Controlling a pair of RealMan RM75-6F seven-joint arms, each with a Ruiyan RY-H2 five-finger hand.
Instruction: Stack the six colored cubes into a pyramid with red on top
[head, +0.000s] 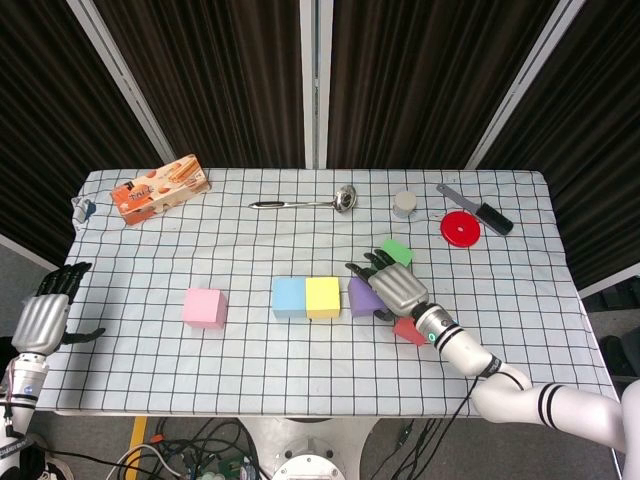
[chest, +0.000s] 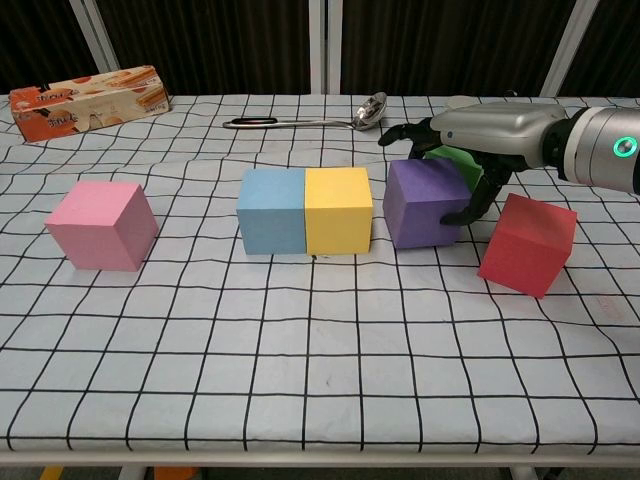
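Over purple cube (chest: 422, 203): right hand (chest: 478, 135) gripping it; left hand (head: 45, 318) off-table, fingers loosely spread, holding nothing.

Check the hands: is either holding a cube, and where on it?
Right hand grips the purple cube, fingers over its top and far side, thumb on its near face. Left hand holds nothing.

Dark pleated curtains (head: 420, 70) hang behind the tabletop (head: 300, 360), split by pale vertical and slanted frame bars (head: 311, 80). The tabletop is covered with a white cloth printed in a black grid, slightly wrinkled near its left edge. Below its near edge, a tangle of black, green and yellow cables (head: 200, 455) lies on a grey floor (head: 15, 265). Lighting is even and bright on the cloth, with only soft shadows.
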